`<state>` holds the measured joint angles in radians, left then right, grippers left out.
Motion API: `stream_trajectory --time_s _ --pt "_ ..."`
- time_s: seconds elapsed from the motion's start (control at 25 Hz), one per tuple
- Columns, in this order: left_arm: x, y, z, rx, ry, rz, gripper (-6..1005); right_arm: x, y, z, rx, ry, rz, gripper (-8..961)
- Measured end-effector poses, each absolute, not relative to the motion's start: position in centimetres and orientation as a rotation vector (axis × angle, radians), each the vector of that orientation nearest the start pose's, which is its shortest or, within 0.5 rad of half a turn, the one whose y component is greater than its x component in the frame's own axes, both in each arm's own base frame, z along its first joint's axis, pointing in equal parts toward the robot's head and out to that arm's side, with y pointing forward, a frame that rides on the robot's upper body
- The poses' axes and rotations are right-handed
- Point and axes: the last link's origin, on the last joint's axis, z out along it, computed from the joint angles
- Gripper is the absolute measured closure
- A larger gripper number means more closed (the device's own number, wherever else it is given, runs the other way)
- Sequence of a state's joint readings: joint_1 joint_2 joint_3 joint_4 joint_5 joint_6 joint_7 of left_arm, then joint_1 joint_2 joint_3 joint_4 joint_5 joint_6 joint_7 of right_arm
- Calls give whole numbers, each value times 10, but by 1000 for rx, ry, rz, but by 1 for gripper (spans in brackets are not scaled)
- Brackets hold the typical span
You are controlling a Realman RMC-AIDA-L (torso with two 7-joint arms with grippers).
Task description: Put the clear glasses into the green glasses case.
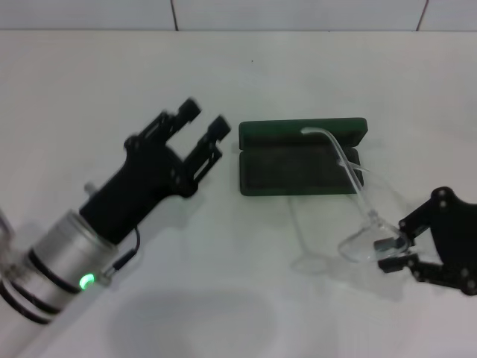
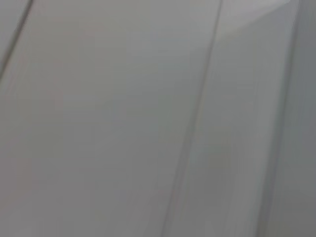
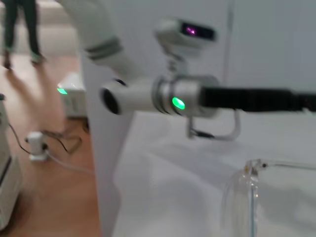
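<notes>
Head view shows the green glasses case [image 1: 298, 159] lying open on the white surface [image 1: 89, 89], its lid standing up along the far edge and the dark lined tray facing up. The clear glasses [image 1: 363, 224] sit at the case's right end: one thin temple arm reaches over the tray toward the lid, while the lens front hangs outside the case, nearer the robot and to the right of it. The right end effector [image 1: 393, 252] is down at that lens front, its dark fingers [image 1: 396, 262] pinched narrow on the clear plastic, so the glasses are held by their front end. The glasses' shadow falls on the surface in front of the case. The left end effector [image 1: 202, 130] hangs just left of the case, its two fingers spread apart with a plain gap between them, gripping nothing and not touching the case. From the right wrist view, the hinge and lens edge of the glasses [image 3: 252, 197] show close up, with the left arm stretched across behind them. The left wrist view gives only a blank grey blur.
</notes>
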<state>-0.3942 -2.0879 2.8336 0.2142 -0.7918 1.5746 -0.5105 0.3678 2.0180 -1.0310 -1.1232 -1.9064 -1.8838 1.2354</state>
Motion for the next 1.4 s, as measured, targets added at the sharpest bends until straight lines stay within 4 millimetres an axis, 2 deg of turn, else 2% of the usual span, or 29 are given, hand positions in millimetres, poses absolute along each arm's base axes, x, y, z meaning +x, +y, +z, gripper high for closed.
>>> stream_trajectory --time_s 0.16,0.4,0.56,0.76,1.4 --pt "-238 277 -54 -2227 -576 -1454 454 236 274 28 -3027 -326 656 830" --pt "-214 297 -51 -2472 -612 -1484 454 240 276 12 -2969 -418 727 830" --pt "-201 297 -56 -2579 -575 -1488 454 239 278 8 -2954 -456 749 830" --pt "-195 295 -63 -2644 -551 -1480 454 237 279 5 -2959 -459 754 829" --pt "-201 284 -73 -2761 -587 -1395 454 230 276 -4 -2944 -529 803 830"
